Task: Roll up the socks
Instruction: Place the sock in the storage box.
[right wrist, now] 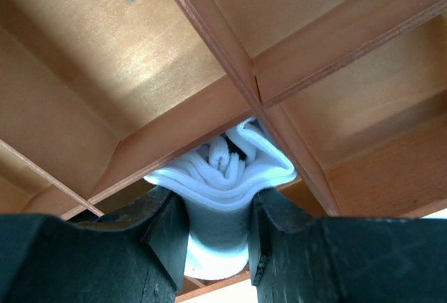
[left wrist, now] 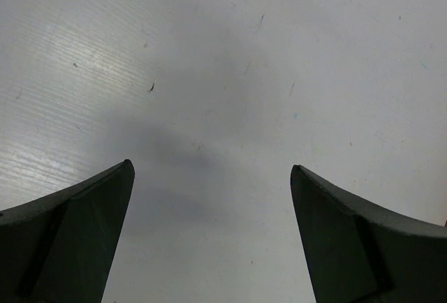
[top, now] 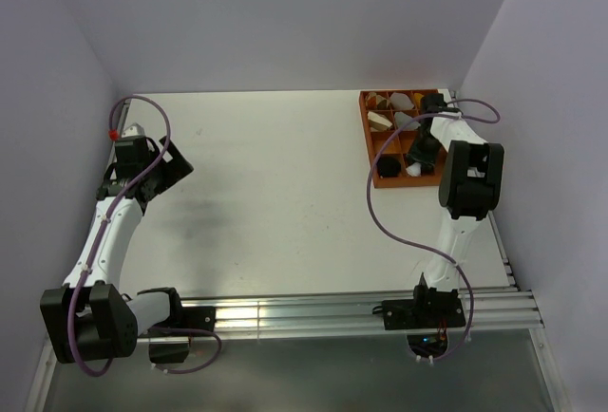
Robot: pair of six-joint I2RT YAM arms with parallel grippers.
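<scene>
A white rolled sock [right wrist: 222,174] sits squeezed between my right gripper's jaws, low inside a compartment of the orange wooden divider tray [right wrist: 230,45]; its cuff stripes do not show. In the top view my right gripper [top: 426,151] reaches down into the tray [top: 399,182] at the table's far right. I can make out the black sock in the tray, in a near compartment to the left of my right gripper in the top view. My left gripper [left wrist: 211,167] is open and empty above the bare white table, at the far left in the top view [top: 179,160].
The tray holds several pale and dark bundles [top: 380,120] in its compartments. White walls close in on the left, back and right. A metal rail [top: 313,315] runs along the near edge between the arm bases.
</scene>
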